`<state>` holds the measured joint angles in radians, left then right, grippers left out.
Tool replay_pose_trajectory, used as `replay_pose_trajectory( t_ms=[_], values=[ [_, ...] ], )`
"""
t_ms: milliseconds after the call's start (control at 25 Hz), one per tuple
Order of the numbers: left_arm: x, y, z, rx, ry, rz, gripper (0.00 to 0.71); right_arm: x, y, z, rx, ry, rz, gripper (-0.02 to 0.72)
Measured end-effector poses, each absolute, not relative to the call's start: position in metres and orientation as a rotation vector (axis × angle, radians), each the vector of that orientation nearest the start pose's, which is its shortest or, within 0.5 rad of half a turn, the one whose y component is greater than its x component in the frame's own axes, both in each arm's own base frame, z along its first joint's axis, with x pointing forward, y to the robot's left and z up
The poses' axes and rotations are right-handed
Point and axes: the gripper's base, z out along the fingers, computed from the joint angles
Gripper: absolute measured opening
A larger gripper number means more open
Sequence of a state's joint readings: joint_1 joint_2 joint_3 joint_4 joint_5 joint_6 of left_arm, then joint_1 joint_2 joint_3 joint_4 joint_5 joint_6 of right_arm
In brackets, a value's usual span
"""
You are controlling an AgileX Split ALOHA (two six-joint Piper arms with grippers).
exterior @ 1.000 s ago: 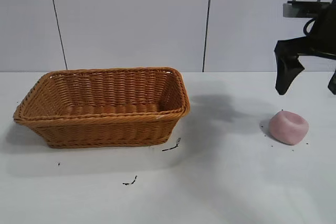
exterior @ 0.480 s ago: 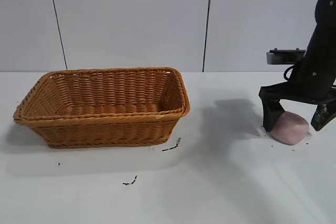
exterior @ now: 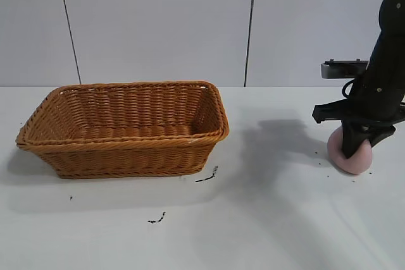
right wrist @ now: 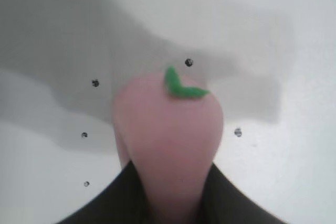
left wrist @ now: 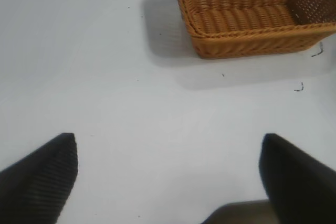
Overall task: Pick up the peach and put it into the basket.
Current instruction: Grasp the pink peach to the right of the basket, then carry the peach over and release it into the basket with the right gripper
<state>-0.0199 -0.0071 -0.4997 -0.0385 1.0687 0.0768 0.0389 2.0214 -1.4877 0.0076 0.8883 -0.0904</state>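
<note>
Item: peach, pale pink, matte, a small green leaf on top; it sits low on the white table, at about four o'clock from the table's middle in the exterior view, well apart from the basket. Holder: right gripper, pointing steeply down, its dark fingers pressed in on the peach's two flanks, pinching it so that the body bulges narrow between them in the right wrist view. Handling, as judged: soft and yielding, probably light foam or rubber; not fragile, but the squeezed, rounded shape could squirt out of a hard grip, so a hold across the widest part looks safest. It is not yet clear of the table. Destination: woven, orange-brown, open-topped, at nine o'clock from the peach, with flared walls and a braided rim the load must clear before lowering. Open room: bare tabletop between the two, only small dark specks near the basket's front. Left gripper: spread wide, holding nothing, hanging over empty table away from the work.
</note>
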Motion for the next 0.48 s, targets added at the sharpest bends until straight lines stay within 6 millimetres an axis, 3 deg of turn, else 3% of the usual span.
replay_pose_trajectory(
  t_ms=[240, 360, 480],
  values=[
    [-0.006, -0.003, 0.277, 0.101, 2.042, -0.011, 0.692, 0.431, 0.023, 0.247, -0.194, 2.843, 0.013, 0.025],
    [-0.006, -0.003, 0.277, 0.101, 2.042, -0.011, 0.692, 0.435, 0.041, 0.267, -0.249, 2.791, 0.020, 0.025],
    [-0.006, -0.003, 0.277, 0.101, 2.042, -0.011, 0.692, 0.436, 0.072, 0.285, -0.338, 2.721, 0.039, 0.025]
  ],
)
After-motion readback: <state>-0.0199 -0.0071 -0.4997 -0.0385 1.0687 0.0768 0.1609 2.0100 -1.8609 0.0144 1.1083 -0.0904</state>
